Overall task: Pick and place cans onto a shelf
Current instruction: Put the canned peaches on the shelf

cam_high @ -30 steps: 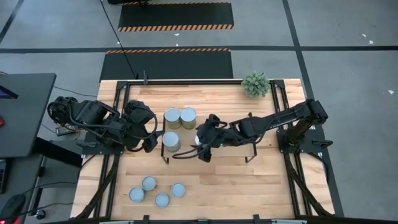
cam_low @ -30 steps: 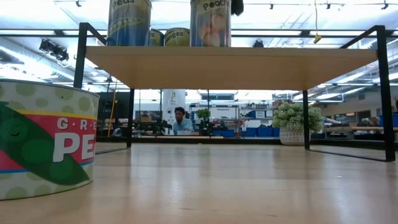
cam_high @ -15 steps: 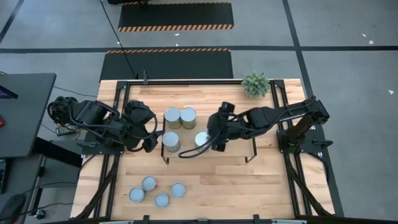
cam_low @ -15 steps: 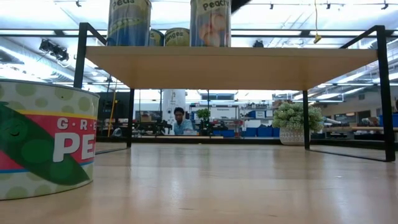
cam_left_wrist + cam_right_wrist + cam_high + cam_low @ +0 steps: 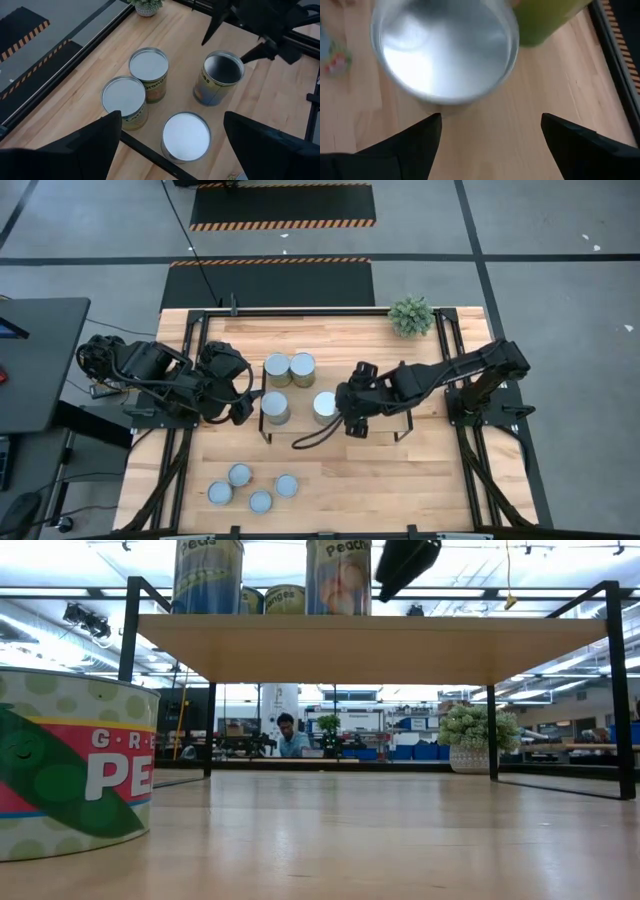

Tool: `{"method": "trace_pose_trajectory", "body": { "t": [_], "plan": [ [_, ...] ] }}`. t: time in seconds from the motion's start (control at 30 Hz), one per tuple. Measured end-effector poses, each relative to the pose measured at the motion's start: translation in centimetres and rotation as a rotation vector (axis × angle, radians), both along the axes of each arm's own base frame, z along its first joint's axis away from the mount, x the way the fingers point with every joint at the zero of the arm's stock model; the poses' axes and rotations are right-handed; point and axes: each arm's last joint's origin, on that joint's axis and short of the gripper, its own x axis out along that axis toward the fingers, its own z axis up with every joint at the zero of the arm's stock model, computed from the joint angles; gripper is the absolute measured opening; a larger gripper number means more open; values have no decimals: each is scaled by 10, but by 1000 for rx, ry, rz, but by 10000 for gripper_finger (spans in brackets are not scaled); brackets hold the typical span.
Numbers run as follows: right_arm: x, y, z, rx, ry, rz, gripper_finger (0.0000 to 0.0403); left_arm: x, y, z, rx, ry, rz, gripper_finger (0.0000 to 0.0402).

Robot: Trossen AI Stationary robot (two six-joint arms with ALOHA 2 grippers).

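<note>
Four wider cans stand upright on the shelf (image 5: 300, 420): two at the back (image 5: 277, 367) (image 5: 302, 365), one at the front left (image 5: 275, 407) and one at the front middle (image 5: 325, 406). My right gripper (image 5: 347, 418) is open just right of the front middle can (image 5: 445, 50) and touches nothing. My left gripper (image 5: 240, 395) waits open at the shelf's left end and looks over the four cans (image 5: 186, 136). Four smaller cans (image 5: 250, 488) stand on the table near its front edge.
A small potted plant (image 5: 411, 315) stands at the table's far right. In the low view the shelf board (image 5: 370, 645) spans the top, a green pea can (image 5: 70, 770) stands close at the left, and a person sits in the room behind. A cable (image 5: 310, 437) hangs by the shelf's front.
My right gripper has drawn away from the front middle can toward the table's right, swinging first toward the far edge and then back toward the near edge. The can stays standing on the shelf, its top now uncovered. In the low view the gripper has come into sight right of that can.
</note>
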Motion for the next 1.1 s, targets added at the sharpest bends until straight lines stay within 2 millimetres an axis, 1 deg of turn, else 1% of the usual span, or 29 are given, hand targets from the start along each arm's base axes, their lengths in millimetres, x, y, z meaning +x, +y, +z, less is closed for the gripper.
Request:
{"method": "trace_pose_trajectory", "body": {
  "t": [0.13, 0.23, 0.37, 0.5, 0.63, 0.7, 0.8, 0.93, 1.1],
  "plan": [
    [7, 1, -8, 11, -71, -29, 349, 0, 0, 0, 0, 0, 0, 357],
    [12, 2, -4, 28, -147, -34, 349, 0, 0, 0, 1, 0, -1, 357],
    [18, 1, -2, 36, -201, -32, 349, 0, 0, 0, 1, 1, -1, 357],
    [18, -2, -2, 45, -192, -15, 349, 0, 0, 0, 2, 1, -1, 357],
    [9, -4, -6, 7, -95, -23, 349, 0, 0, 0, 0, 0, -1, 357],
    [8, -7, -7, -12, -76, -33, 349, 0, 0, 0, 0, 0, -1, 357],
    [13, -11, -7, -23, -105, -31, 349, 0, 0, 0, 0, 0, -1, 357],
    [22, -16, -1, -18, -195, -41, 349, 0, 0, 0, 0, 0, 0, 357],
    [26, -17, 2, 0, -233, -20, 349, 0, 0, 0, 0, 0, 0, 357]
  ]
}}
